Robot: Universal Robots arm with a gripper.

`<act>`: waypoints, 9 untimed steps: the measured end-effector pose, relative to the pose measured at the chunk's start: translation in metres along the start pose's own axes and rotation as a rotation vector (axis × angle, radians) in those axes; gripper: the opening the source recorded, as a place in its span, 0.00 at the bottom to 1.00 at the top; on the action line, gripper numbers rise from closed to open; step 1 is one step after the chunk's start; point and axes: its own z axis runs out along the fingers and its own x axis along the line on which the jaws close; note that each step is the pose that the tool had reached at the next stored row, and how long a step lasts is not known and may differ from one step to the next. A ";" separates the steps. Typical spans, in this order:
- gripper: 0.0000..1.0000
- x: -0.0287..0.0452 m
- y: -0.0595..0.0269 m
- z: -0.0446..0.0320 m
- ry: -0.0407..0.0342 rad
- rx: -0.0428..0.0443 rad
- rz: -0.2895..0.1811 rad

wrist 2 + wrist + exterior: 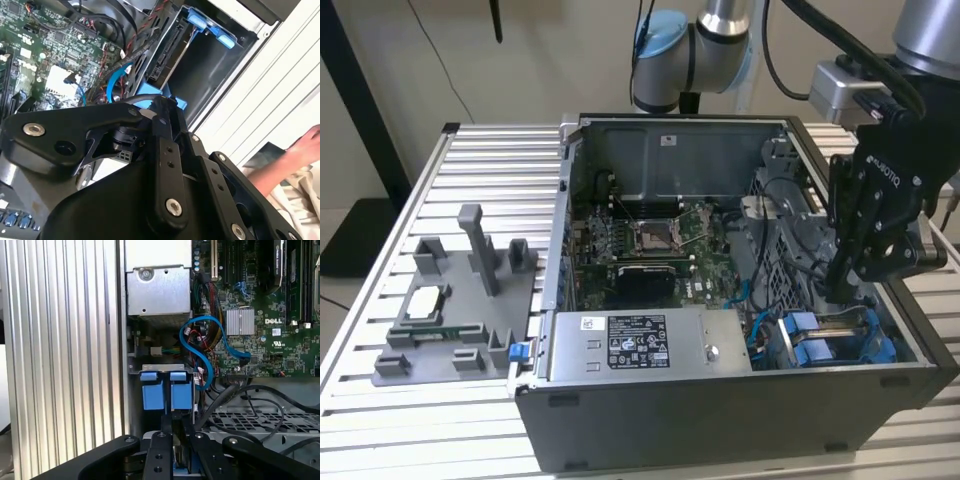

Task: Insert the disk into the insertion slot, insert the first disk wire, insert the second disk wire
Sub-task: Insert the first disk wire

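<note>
The tool (163, 104) is holding nothing. The disk (167, 50), clipped in a bright blue carrier, is sitting in the insertion slot (215, 75) just ahead of the tool, connector edge facing it, inside the open computer case (720, 400).

White lettering (887, 172) marks the gripper (842, 285) body, a printed white label (636, 343) the near power supply (720, 350), a logo (274, 321) the motherboard (260, 347).

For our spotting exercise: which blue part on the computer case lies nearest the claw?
The blue drive carriers, just below the claw; the small blue latch sits at the case's opposite corner.
</note>
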 end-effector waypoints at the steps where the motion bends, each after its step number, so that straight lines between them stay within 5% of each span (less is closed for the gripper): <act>1: 0.00 0.0001 0.0000 -0.0001 0.0002 0.0000 0.000; 5: 0.00 0.0001 0.0000 0.0003 0.0010 0.0005 0.000; 9: 0.00 -0.0002 -0.0004 0.0042 0.0057 0.0118 0.001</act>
